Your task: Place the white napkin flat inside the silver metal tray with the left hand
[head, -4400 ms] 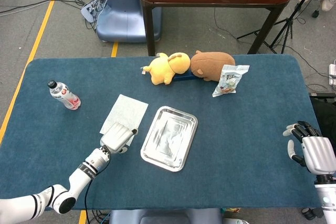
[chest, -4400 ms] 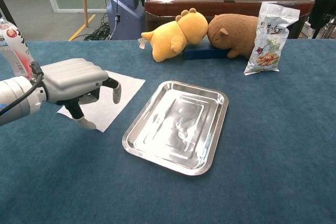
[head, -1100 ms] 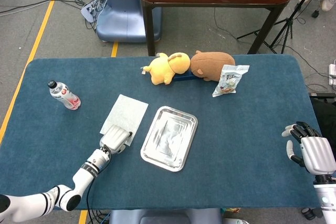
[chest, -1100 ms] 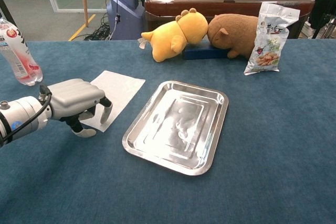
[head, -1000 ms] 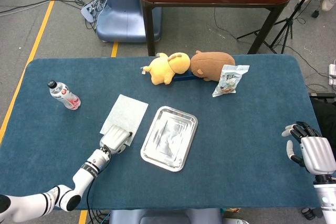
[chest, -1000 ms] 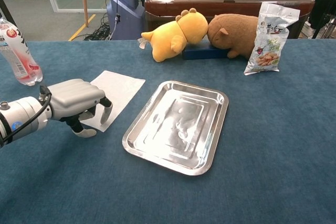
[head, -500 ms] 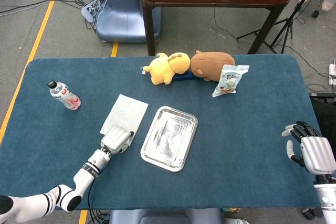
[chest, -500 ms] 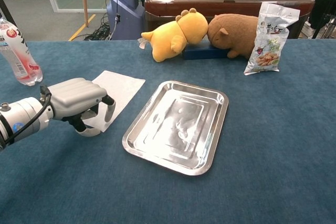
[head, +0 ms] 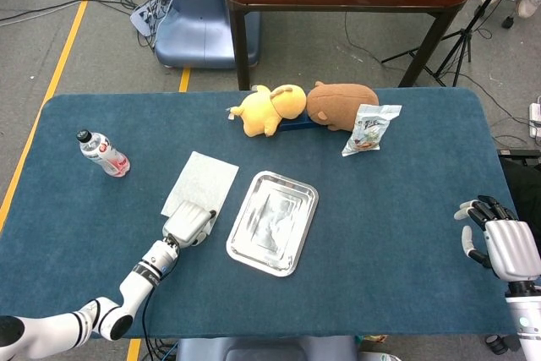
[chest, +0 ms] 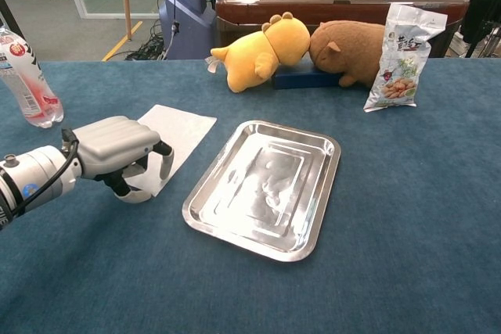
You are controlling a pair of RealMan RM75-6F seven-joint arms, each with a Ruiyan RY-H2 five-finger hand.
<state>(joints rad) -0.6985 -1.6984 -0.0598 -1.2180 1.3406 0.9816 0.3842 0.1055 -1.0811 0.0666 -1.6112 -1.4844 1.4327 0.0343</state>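
Observation:
The white napkin [head: 203, 179] [chest: 184, 127] lies flat on the blue tablecloth, just left of the silver metal tray [head: 272, 222] [chest: 266, 185], which holds nothing. My left hand [head: 188, 226] [chest: 117, 146] sits on the napkin's near edge. Its fingers curl down onto the paper and its thumb tucks in at that edge, pinching it. The near corner of the napkin shows at the thumb's tip. My right hand [head: 494, 234] hangs at the table's far right edge with its fingers spread, holding nothing.
A water bottle [head: 103, 154] [chest: 23, 72] stands at the left. At the back lie a yellow plush [head: 269, 109] [chest: 262, 52], a brown plush [head: 340, 104] [chest: 352, 48] and a snack bag [head: 370, 128] [chest: 403, 56].
My left hand came down onto the napkin's near edge, and over the last second its fingers curled in tighter around that edge. The right hand has not moved.

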